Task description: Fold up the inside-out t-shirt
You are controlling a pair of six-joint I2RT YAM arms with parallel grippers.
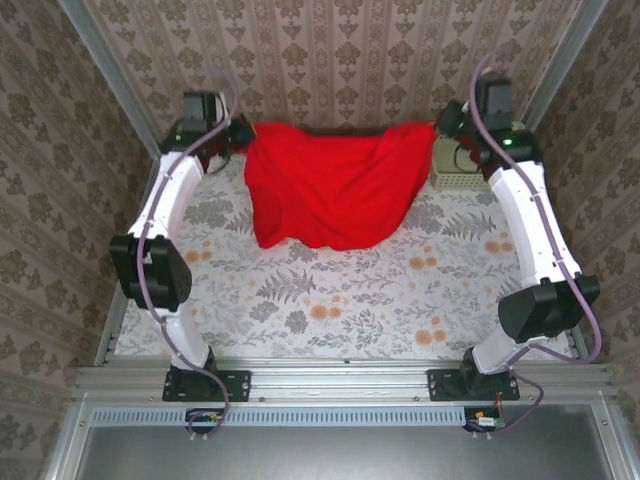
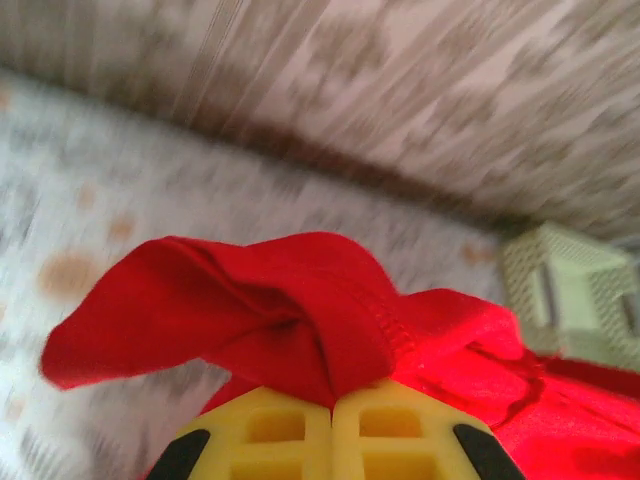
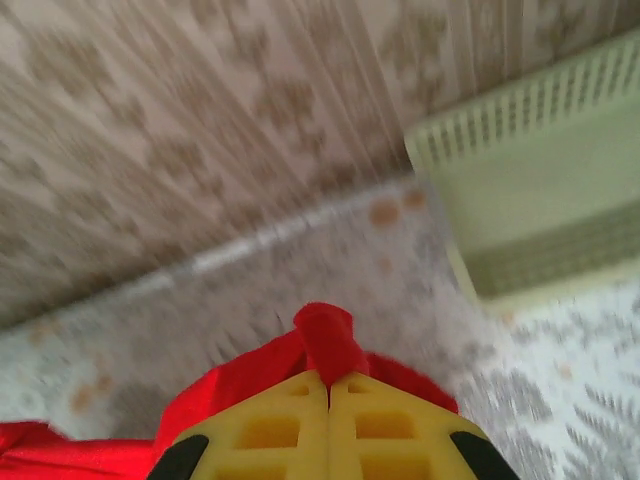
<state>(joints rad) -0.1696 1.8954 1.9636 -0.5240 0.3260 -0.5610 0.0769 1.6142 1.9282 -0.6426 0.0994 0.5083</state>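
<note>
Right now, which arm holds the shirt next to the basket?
The right arm: its jaws are shut on the shirt corner beside the green basket. The left arm grips the opposite corner.

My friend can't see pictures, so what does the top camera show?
A red t-shirt hangs stretched between the left gripper and right gripper, each shut on a top corner, over a flowery table. A pale green basket stands by the right gripper.
</note>
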